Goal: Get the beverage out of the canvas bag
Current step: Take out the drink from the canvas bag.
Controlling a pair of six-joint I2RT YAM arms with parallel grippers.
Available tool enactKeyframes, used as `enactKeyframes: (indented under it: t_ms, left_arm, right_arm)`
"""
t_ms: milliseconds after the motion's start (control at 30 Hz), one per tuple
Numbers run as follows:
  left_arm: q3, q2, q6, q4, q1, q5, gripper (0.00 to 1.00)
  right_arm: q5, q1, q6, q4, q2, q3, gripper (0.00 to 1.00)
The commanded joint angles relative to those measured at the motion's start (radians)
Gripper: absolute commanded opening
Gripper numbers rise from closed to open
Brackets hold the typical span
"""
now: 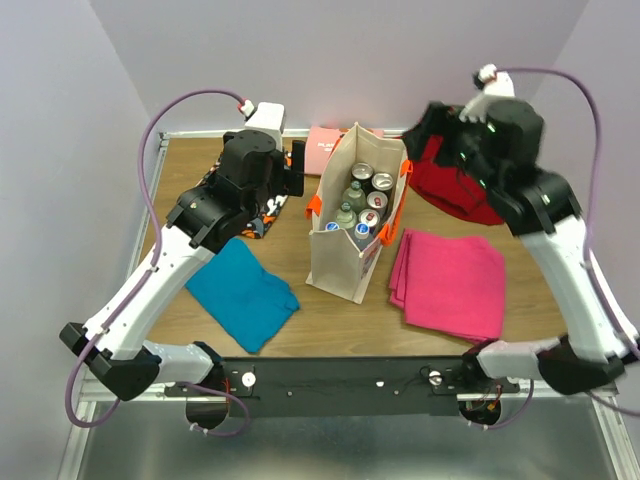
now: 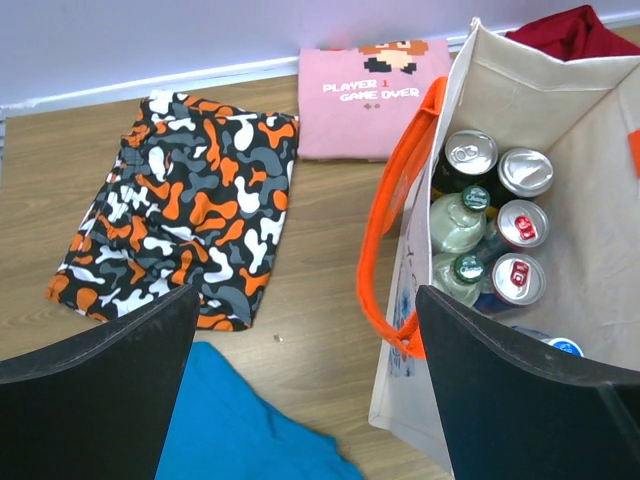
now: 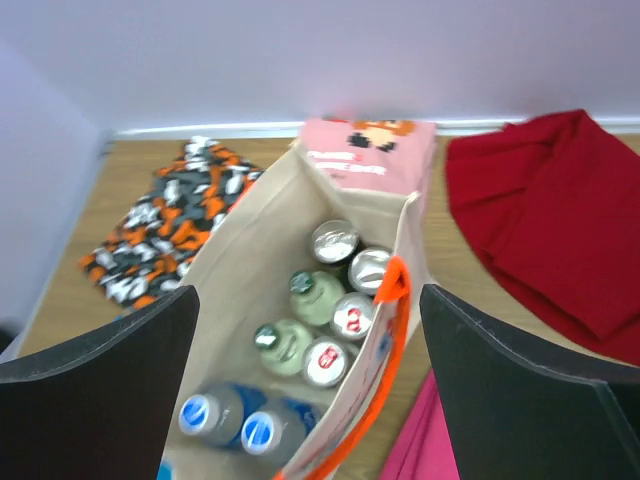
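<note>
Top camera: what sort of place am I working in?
Probably a robot lab cell: bare walls enclose a wooden table, with folded cloths staged around a canvas bag of drinks.

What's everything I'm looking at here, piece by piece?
Beige canvas bag with orange handles: one, beige, upright mid-table.
Silver-topped drink cans: four, silver, inside the bag.
Pale green bottles: two, green-capped, inside the bag.
Blue-capped bottles: two, blue caps, bag's near end.
Folded teal cloth: one, teal, near left.
Folded magenta cloth: one, magenta, near right.
Dark red cloth: one, red, far right.
Pink printed T-shirt: one, pink, behind the bag.
Camouflage-patterned cloth: one, orange-black-white, far left.
Wooden table: one, brown, under everything.
Left gripper: one, black, open, left of the bag.
Right gripper: one, black, open, right of the bag.
</note>
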Motion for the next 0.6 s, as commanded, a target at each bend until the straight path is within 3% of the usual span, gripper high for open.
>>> enactKeyframes:
  t_ms: [0, 33, 100, 200, 233, 333, 400, 567]
  left_arm:
    - [0.005, -0.034, 0.009, -0.004, -0.005, 0.025, 0.99]
    - [-0.001, -0.04, 0.012, 0.004, -0.005, 0.025, 0.99]
    - [-0.012, -0.046, 0.021, 0.029, -0.005, 0.035, 0.99]
    - [0.027, -0.026, 0.046, 0.004, -0.005, 0.074, 0.99]
    - [0.039, -0.02, 0.052, -0.005, -0.005, 0.082, 0.99]
    - [0.088, 0.006, 0.069, -0.045, -0.005, 0.082, 0.99]
    - [0.106, 0.015, 0.084, -0.057, -0.003, 0.073, 0.99]
    - [0.189, 0.081, 0.119, -0.08, 0.0, 0.041, 0.99]
  right_arm:
    - [0.28, 0.002, 0.151, -0.425, 0.275, 0.242, 1.0]
    - [0.338, 0.002, 0.207, -0.51, 0.283, 0.262, 1.0]
    - [0.376, 0.002, 0.298, -0.518, 0.238, 0.226, 1.0]
    - [0.227, 0.002, 0.289, -0.291, 0.103, 0.064, 1.0]
    - [0.189, 0.002, 0.29, -0.116, -0.033, -0.014, 1.0]
    - [-0.01, 0.002, 0.256, 0.208, -0.242, -0.259, 1.0]
    - [0.0, 0.002, 0.246, 0.205, -0.247, -0.211, 1.0]
    - [0.092, 0.002, 0.134, -0.046, -0.103, 0.034, 1.0]
